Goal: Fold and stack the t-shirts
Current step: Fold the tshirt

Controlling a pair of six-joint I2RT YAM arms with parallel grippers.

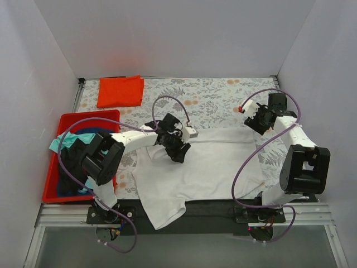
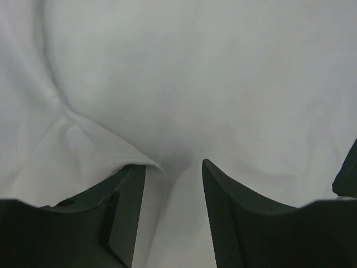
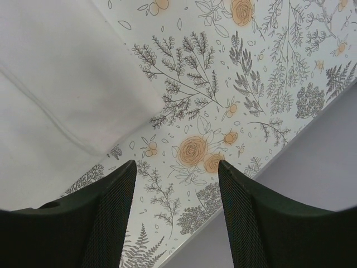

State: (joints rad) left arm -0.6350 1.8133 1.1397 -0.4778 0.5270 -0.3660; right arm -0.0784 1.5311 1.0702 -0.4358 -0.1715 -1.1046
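A large white t-shirt (image 1: pixel 206 162) lies spread in the middle of the table, and its lower left part hangs over the near edge. My left gripper (image 1: pixel 177 149) is low over its upper left part. In the left wrist view the gripper (image 2: pixel 173 166) is open, with a raised fold of the white shirt (image 2: pixel 195 72) lying against the left finger (image 2: pixel 125 206). My right gripper (image 1: pixel 254 120) is open and empty beside the shirt's upper right corner (image 3: pixel 61 72), over bare covering (image 3: pixel 176 163). An orange-red t-shirt (image 1: pixel 120 91) lies folded square at the back left.
A red plastic bin (image 1: pixel 89 115) stands at the left and holds teal (image 1: pixel 56 144), black (image 1: pixel 75 162) and blue (image 1: pixel 92 134) shirts in a heap. The floral table covering (image 1: pixel 212 95) shows behind the white shirt. White walls close in the table on three sides.
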